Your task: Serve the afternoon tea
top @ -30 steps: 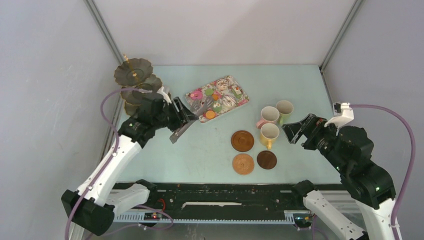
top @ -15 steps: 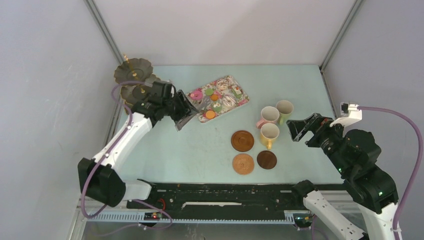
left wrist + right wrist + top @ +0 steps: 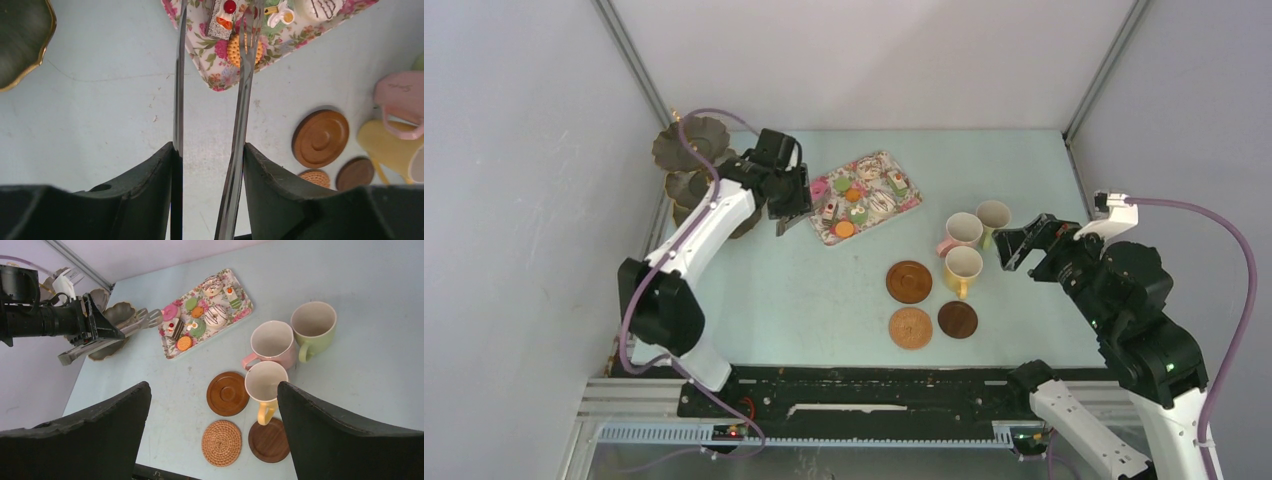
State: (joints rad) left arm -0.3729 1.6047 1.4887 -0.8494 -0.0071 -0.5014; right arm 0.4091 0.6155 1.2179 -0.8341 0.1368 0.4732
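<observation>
Metal tongs (image 3: 241, 100) clamped in left gripper (image 3: 209, 150); right gripper (image 3: 212, 386) wide, empty; tray (image 3: 212, 75) holds cakes (image 3: 216, 315); mugs (image 3: 280, 357) empty.

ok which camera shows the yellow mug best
Right wrist view: the yellow mug shows whole, rim and handle clear. Top view shows it small; left wrist view crops it at the frame edge.

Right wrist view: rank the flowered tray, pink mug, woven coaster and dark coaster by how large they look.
1. flowered tray, clearly the largest
2. pink mug, counting its handle
3. woven coaster and dark coaster: they look about alike at similar nearness, so they are not ranked against each other
</observation>
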